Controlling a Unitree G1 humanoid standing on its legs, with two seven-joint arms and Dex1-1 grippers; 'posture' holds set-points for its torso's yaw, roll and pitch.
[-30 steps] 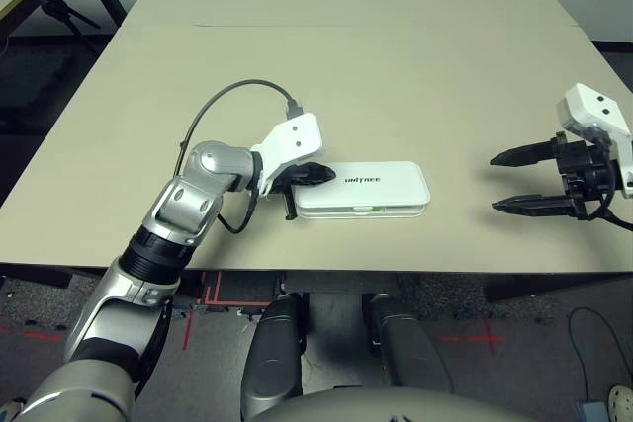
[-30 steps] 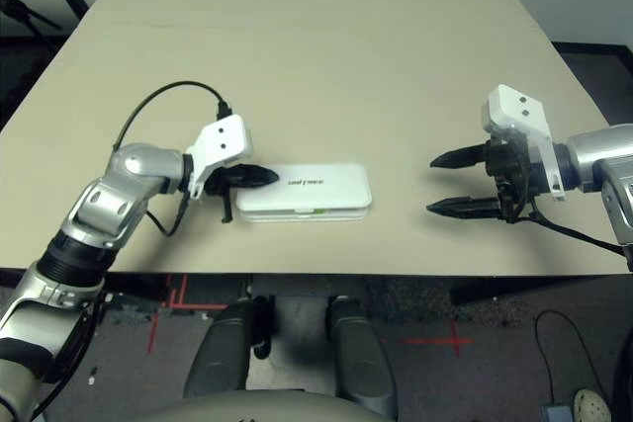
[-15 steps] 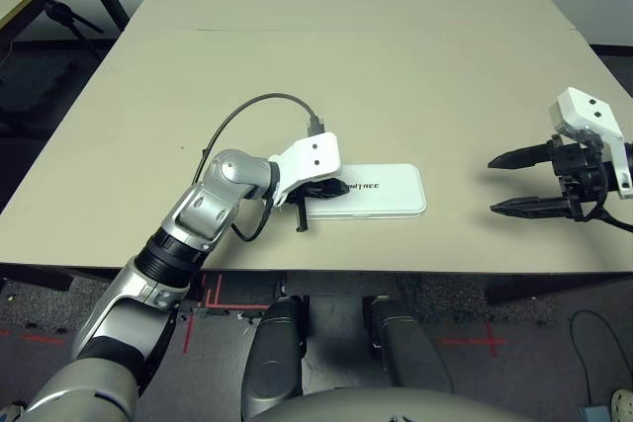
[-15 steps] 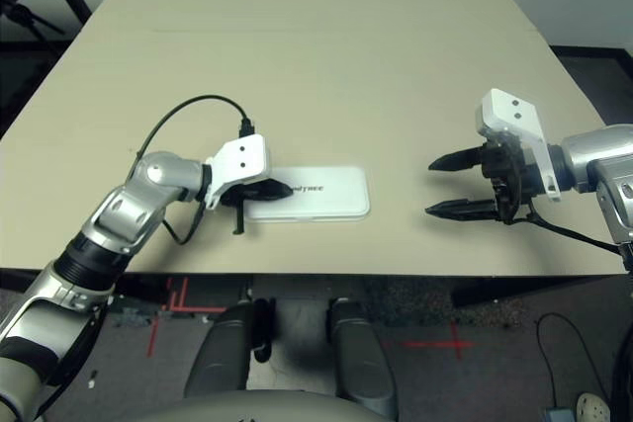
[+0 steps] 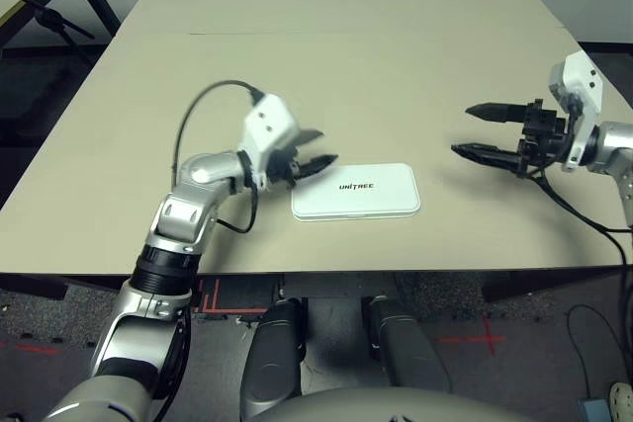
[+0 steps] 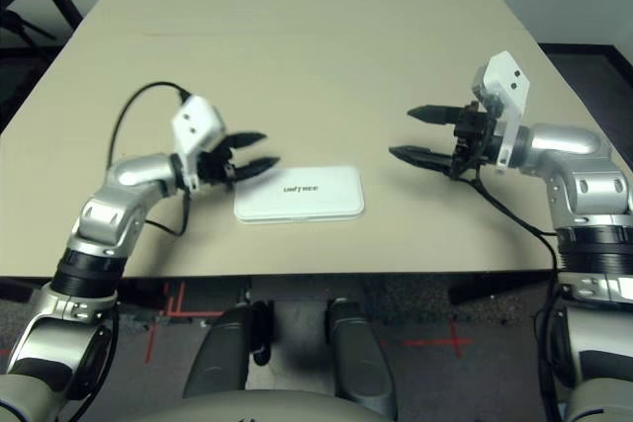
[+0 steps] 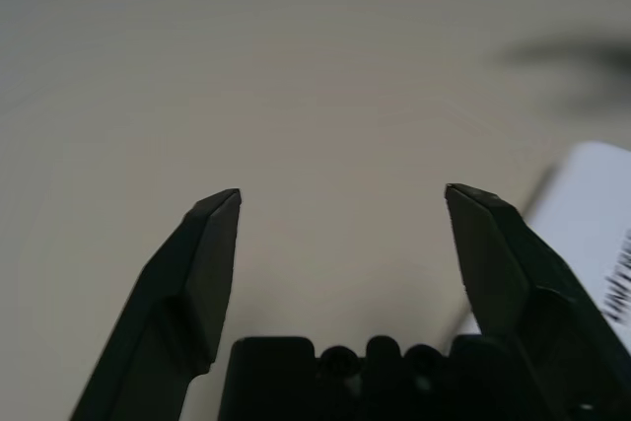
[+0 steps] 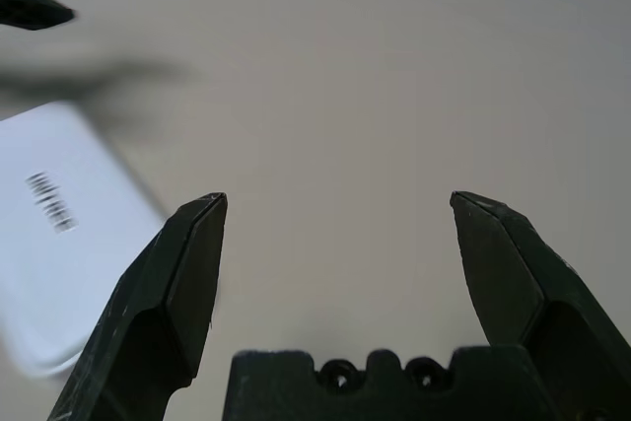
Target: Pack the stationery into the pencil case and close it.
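The pencil case (image 5: 356, 190) lies flat and closed on the beige table, a white rectangle with its black lettering facing up. The stationery is out of view. My left gripper (image 5: 326, 145) hovers just off the case's left end, a little above the table, open with nothing between its fingers. The left wrist view has the open left gripper (image 7: 340, 199) over bare tabletop with a corner of the case (image 7: 592, 214) beside one finger. My right gripper (image 5: 461, 130) hangs open and empty to the right of the case, pointing toward it. In the right wrist view the case (image 8: 59, 253) lies off to the left, beside the right gripper's left finger.
The table's front edge (image 5: 396, 272) runs close below the case. A seam (image 5: 346, 34) crosses the tabletop farther back. A black cable (image 5: 198, 111) loops over my left forearm. Beyond the table's left side stands a dark stand (image 5: 59, 17) on the floor.
My left gripper has come off the case's left end, drawn back and opened. The case's lid now lies fully flat. My right gripper has risen and swung in closer to the case.
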